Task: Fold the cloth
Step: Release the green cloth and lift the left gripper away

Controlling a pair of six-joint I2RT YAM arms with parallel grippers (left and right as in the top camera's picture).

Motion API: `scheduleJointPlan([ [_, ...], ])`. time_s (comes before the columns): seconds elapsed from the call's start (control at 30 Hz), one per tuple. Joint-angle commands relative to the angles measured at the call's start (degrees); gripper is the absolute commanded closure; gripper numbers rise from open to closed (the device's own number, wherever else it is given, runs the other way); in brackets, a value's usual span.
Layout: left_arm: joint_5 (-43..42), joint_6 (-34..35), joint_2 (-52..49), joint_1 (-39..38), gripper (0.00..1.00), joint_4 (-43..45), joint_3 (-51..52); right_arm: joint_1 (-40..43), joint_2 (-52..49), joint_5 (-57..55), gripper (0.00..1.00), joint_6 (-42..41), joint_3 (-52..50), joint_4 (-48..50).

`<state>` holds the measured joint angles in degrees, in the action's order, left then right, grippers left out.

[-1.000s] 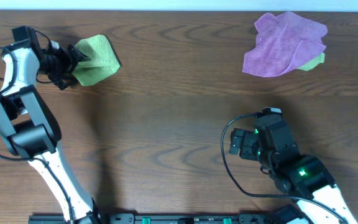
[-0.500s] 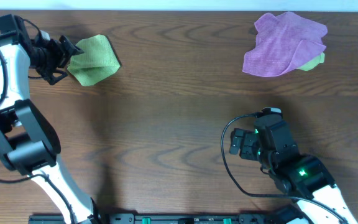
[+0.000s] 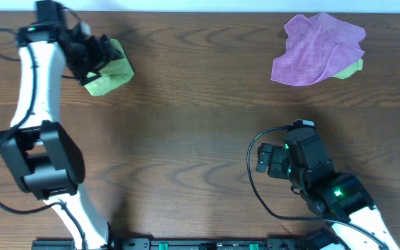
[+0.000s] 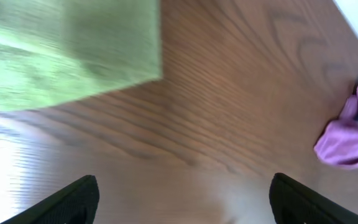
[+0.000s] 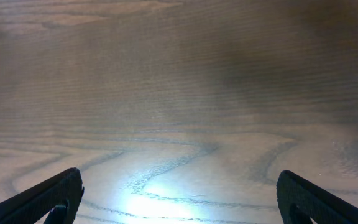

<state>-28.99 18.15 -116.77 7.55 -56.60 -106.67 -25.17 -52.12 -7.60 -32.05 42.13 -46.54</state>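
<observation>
Raising the left gripper (image 4: pixel 184 186) at the left edge of the green cloth (image 3: pixel 111 73), which lies bunched at the far left of the table (image 3: pixel 186 118). Jaws are apart with nothing between them. The wrist view shows the cloth ahead of the fingertips, not inside them, so no grip. Cloth looks doubled over but uneven, and we're lifting up and away from it. Right gripper (image 5: pixel 179 180) is parked low on the right over bare wood, jaws apart and empty, out of the left arm's way. Purple cloth (image 3: pixel 314 52) sits far right, well apart, not involved.
</observation>
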Motion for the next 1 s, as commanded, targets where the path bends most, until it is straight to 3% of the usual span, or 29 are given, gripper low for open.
scheduleJointPlan([
  [0.0, 4.1, 0.1, 1.6, -3.7, 0.12, -0.1, -1.2, 0.6, 0.0, -1.2, 0.01, -0.7, -0.3, 0.0],
  [0.2, 12.3, 1.6, 2.3, -8.7, 0.11, -0.3, -1.2, 0.6, 0.0, -1.2, 0.01, -0.7, -0.3, 0.0],
  [0.43, 12.5, 3.4, 6.1, -11.2, 0.12, -1.3, -1.2, 0.6, 0.0, -1.2, 0.01, -0.7, -0.3, 0.0],
  [0.47, 12.7, 4.1, 7.0, -12.2, 0.03, -1.1, -1.2, 0.6, 0.0, -1.2, 0.01, -0.7, -0.3, 0.0],
  [0.8, 15.4, 7.0, 12.9, -15.1, 0.05, -1.9, -1.2, 0.6, 0.0, -1.2, 0.01, -0.7, -0.3, 0.0],
  [0.97, 15.9, 5.6, 13.4, -14.6, 0.05, -6.7, -1.2, 0.6, 0.0, -1.2, 0.01, -0.7, -0.3, 0.0],
])
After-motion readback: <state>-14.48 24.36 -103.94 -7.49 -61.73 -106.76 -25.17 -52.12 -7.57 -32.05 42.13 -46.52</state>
